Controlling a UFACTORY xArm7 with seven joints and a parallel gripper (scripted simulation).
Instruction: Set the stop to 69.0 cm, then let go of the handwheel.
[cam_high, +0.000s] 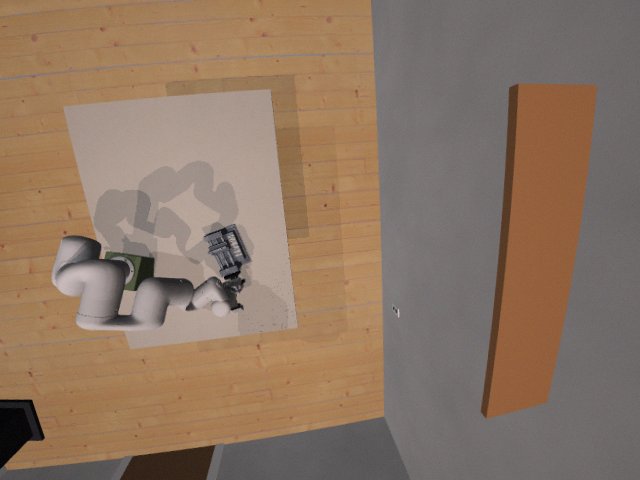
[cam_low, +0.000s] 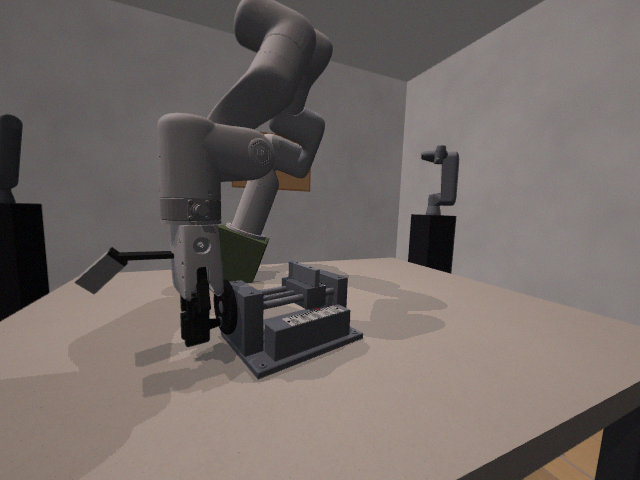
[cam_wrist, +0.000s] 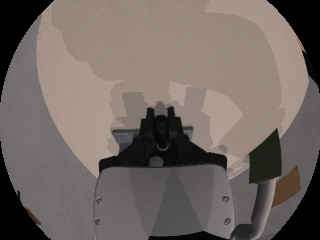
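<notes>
A grey stop fixture stands on the table, with a base plate, two guide rods, a sliding stop block and a scale strip with a small red mark. A dark handwheel sits on the fixture's left end. My gripper points down at the wheel's left side and is shut on the handwheel's crank handle. From above, the fixture and my gripper lie near the table's right edge. In the wrist view my dark fingers are close together; the handle between them is hard to make out.
The arm's green base stands left of the fixture. A camera on a stalk sticks out left of the wrist. Two dark pedestals with arm-like figures stand off the table. The table edge runs close to the fixture.
</notes>
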